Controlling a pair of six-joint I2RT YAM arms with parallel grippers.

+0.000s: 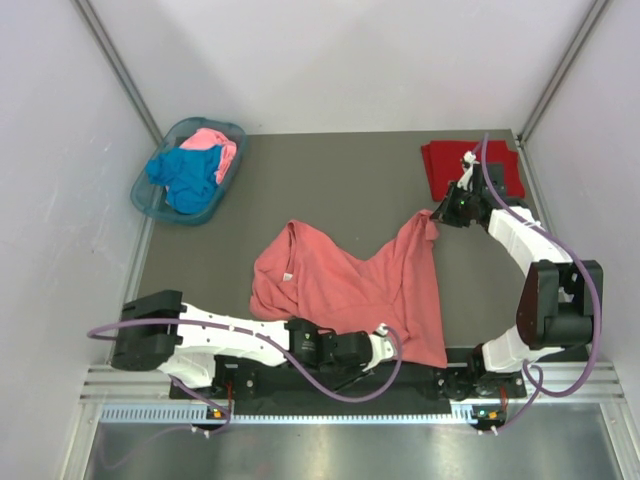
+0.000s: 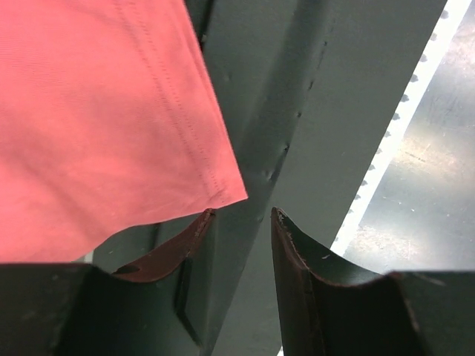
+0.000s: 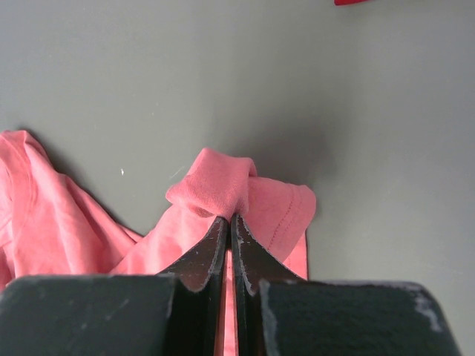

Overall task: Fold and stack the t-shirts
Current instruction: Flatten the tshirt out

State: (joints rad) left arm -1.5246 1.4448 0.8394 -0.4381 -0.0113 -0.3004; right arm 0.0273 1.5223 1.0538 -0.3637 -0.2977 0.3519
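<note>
A salmon-coral t-shirt (image 1: 350,285) lies spread and rumpled in the middle of the grey table. My right gripper (image 1: 440,214) is shut on a bunched fold at its far right corner, seen pinched between the jaws in the right wrist view (image 3: 230,216). My left gripper (image 1: 395,347) is open at the shirt's near hem. In the left wrist view (image 2: 241,215) the hem corner (image 2: 223,194) lies just off the left fingertip, not between the jaws. A dark red t-shirt (image 1: 470,165) lies folded at the back right. A bright blue t-shirt (image 1: 185,175) and a light pink one (image 1: 215,142) sit in the basket.
The translucent teal basket (image 1: 143,195) stands at the back left corner. White walls close in both sides and the back. A metal rail (image 1: 340,410) runs along the table's near edge, also seen in the left wrist view (image 2: 401,126).
</note>
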